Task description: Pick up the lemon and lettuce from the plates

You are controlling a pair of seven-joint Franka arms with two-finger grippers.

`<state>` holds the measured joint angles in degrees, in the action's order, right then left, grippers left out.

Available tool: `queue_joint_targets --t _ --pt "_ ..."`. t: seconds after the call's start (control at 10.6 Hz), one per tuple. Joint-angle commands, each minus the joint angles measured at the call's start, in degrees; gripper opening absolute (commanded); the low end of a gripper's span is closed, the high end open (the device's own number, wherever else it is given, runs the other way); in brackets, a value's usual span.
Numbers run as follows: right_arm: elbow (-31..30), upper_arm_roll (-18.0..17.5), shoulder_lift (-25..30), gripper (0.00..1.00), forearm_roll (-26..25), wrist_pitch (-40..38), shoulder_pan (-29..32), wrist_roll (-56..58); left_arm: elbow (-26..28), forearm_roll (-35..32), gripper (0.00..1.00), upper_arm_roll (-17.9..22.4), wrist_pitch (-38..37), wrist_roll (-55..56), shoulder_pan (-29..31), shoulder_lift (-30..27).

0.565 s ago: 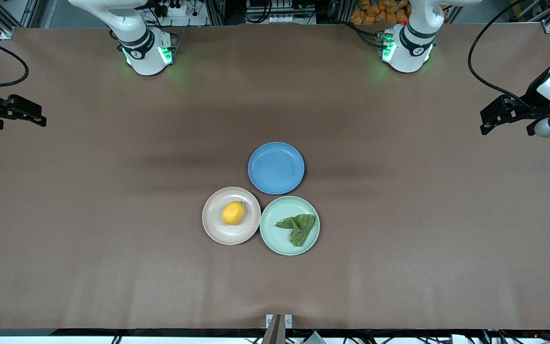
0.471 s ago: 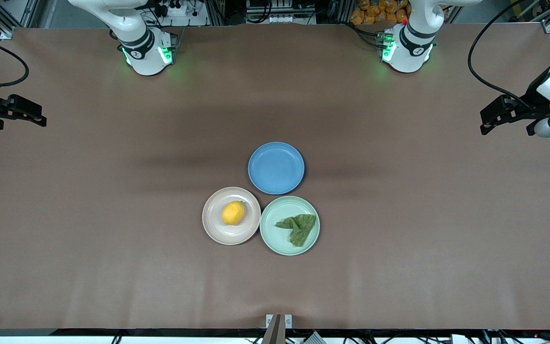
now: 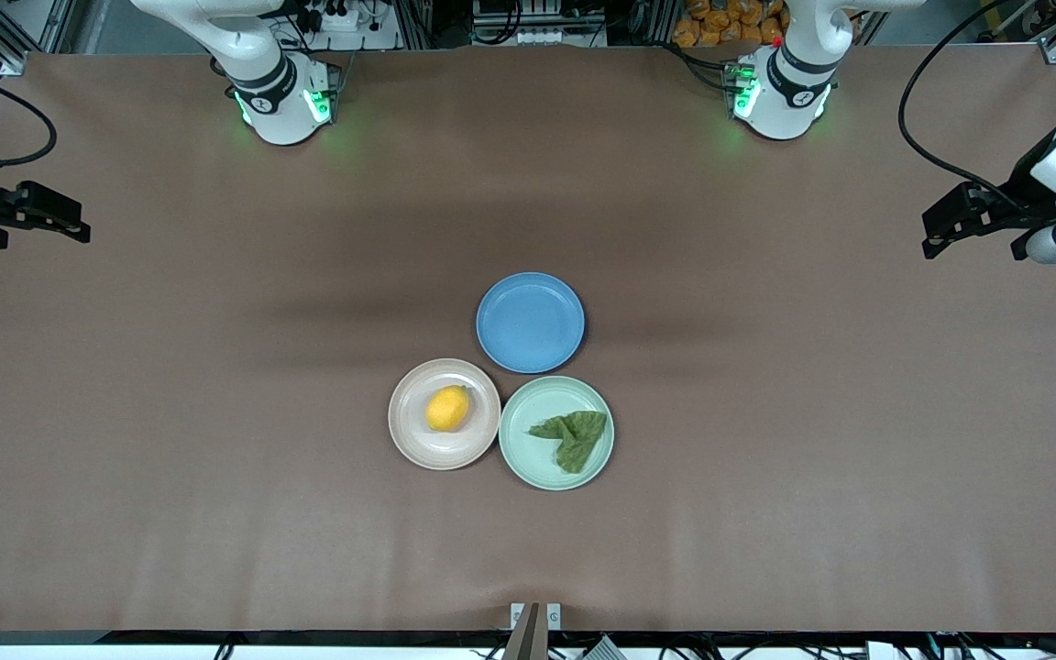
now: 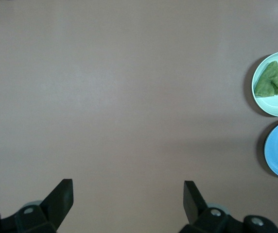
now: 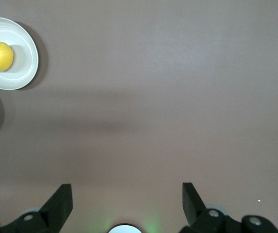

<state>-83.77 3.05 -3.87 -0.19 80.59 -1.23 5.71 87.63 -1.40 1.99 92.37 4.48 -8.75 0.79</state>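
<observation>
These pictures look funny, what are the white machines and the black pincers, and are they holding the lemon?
The white machines are two robot arms bolted along one edge of a brown table. The big picture is taken from a camera high up, facing them. The two smaller pictures come from little cameras on each arm's wrist, looking down past its own black pincers.

The pincers are called grippers. The left gripper hangs over the left arm's end of the table, and the right gripper over the right arm's end. Both are open and hold nothing.

In the middle sit three plates. The lemon lies on the beige-pink plate. The lettuce lies on the mint green plate beside it. The blue plate has nothing on it and sits farther from the high camera.
</observation>
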Motion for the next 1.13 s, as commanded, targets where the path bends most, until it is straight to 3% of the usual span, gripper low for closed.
queue_joint_targets --t 0.0,0.19,0.66,1.04 --pt "-0.43 -0.24 0.36 1.00 -0.25 -0.17 -0.08 -0.79 -0.62 0.69 1.00 -0.06 -0.70 0.08 -0.74 2.01" --pt "-0.43 -0.24 0.36 1.00 -0.25 -0.17 -0.17 -0.79 -0.79 1.39 1.00 -1.19 3.32 -0.86 -1.36 5.43" --pt "-0.25 -0.33 0.36 1.00 -0.08 -0.17 -1.66 -0.88 -0.79 1.22 1.00 -10.24 22.11 -1.05 -1.97 15.88" --pt "-0.07 -0.33 0.27 1.00 -0.08 0.18 -5.17 -7.72 -0.88 -1.23 1.00 -10.96 38.48 0.61 -8.64 25.55"
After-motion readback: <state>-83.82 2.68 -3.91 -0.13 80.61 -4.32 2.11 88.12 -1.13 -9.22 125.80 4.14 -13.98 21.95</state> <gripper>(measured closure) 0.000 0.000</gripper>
